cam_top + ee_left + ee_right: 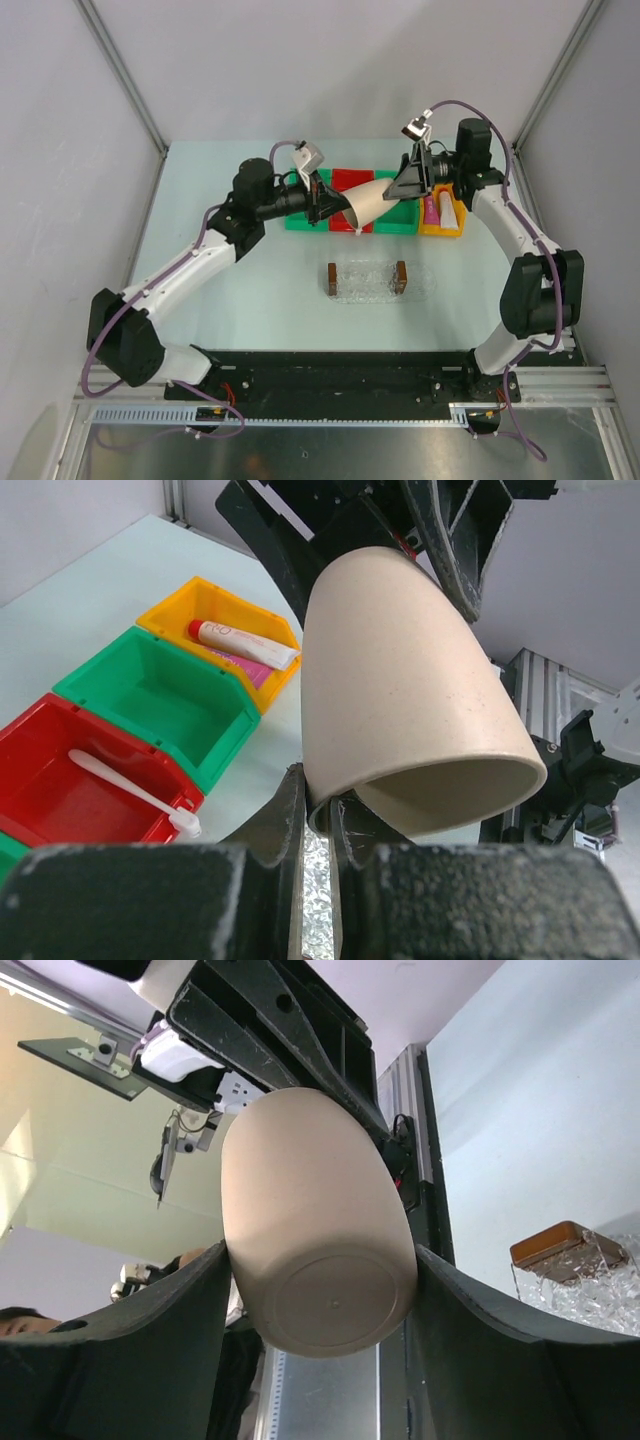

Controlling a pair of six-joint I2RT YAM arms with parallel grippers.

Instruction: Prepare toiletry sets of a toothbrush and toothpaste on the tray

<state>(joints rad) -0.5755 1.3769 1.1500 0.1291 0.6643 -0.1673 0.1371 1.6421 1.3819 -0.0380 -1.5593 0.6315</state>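
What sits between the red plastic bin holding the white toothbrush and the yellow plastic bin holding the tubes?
An open green plastic bin, with nothing visible inside it; the left wrist view shows this.

**Top external:** high behind the arm bases, facing down and forward over the whole pale green table, distant enough to include the row of green, red and yellow plastic bins.

**Left wrist:** very near the beige round cup, facing its open mouth, bins beyond.

**Right wrist:** equally near, facing the cup's flat base, with a corner of the clear bumpy tray with brown end blocks at right.

All three views share the cup.
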